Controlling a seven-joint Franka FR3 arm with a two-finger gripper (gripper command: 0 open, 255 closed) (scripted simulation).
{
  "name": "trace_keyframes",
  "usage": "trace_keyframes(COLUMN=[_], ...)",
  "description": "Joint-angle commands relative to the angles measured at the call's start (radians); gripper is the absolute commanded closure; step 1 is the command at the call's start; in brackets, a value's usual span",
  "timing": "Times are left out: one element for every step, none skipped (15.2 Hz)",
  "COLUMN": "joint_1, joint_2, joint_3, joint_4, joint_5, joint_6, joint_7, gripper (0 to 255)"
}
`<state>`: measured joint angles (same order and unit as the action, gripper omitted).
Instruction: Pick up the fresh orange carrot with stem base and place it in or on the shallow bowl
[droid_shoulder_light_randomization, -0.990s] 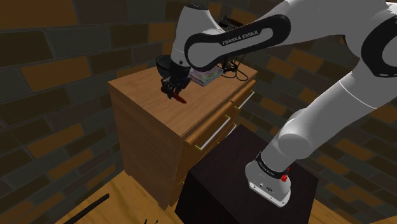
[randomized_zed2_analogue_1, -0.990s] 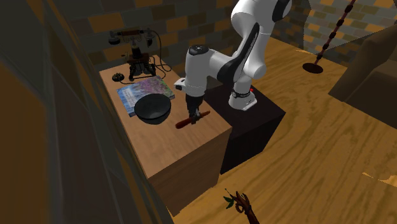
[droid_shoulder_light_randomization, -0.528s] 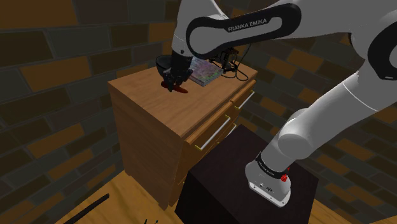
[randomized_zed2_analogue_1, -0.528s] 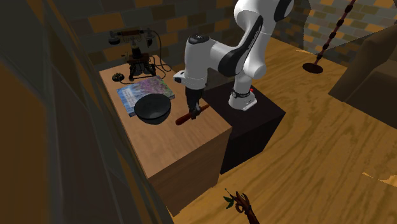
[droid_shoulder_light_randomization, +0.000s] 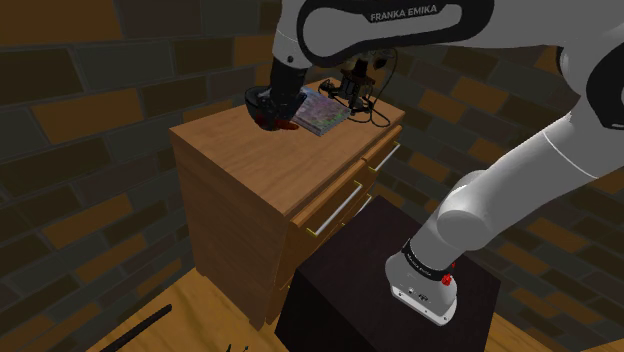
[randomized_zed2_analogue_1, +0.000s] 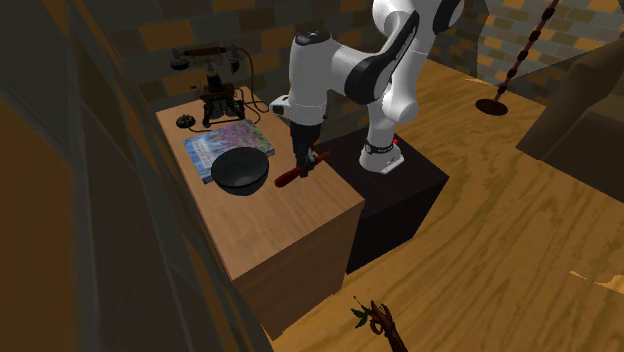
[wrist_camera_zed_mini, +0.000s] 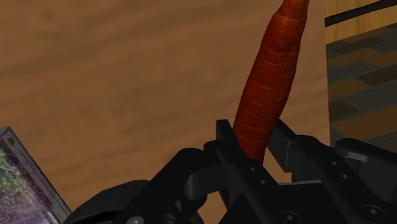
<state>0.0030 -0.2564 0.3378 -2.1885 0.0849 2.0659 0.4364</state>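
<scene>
The gripper (wrist_camera_zed_mini: 253, 137) pinches the carrot (wrist_camera_zed_mini: 267, 89) between its fingers and holds it over the wooden dresser (randomized_zed2_analogue_1: 300, 215) (the carrot lies slanted). Just beside it, on the second exterior view's left, the dark bowl (randomized_zed2_analogue_1: 238, 176) stands on the dresser, next to a book (randomized_zed2_analogue_1: 212, 148).

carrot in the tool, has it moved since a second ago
Yes. The long orange-red carrot has risen and edged closer to the dark shallow bowl in the second exterior view.
</scene>
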Motion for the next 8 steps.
trace_keyframes(joint_1=[-0.001, -0.001, -0.001, -0.001, -0.002, -0.002, -0.002, -0.003], joint_2=[-0.005, -0.007, -0.009, -0.011, -0.012, -0.014, -0.015, -0.016], joint_3=[-0.002, -0.003, -0.004, -0.005, -0.006, -0.007, -0.008, -0.009], joint_4=[0.021, 0.033, 0.044, 0.056, 0.068, 0.08, 0.093, 0.105], joint_5=[0.0, 0.0, 0.001, 0.001, 0.001, 0.0, 0.0, 0.0], joint_6=[-0.026, -0.04, -0.054, -0.067, -0.081, -0.094, -0.108, -0.121], joint_7=[-0.001, -0.002, -0.002, -0.002, -0.002, -0.003, -0.003, -0.003], gripper=[255, 255, 255, 255, 255, 255, 255, 255])
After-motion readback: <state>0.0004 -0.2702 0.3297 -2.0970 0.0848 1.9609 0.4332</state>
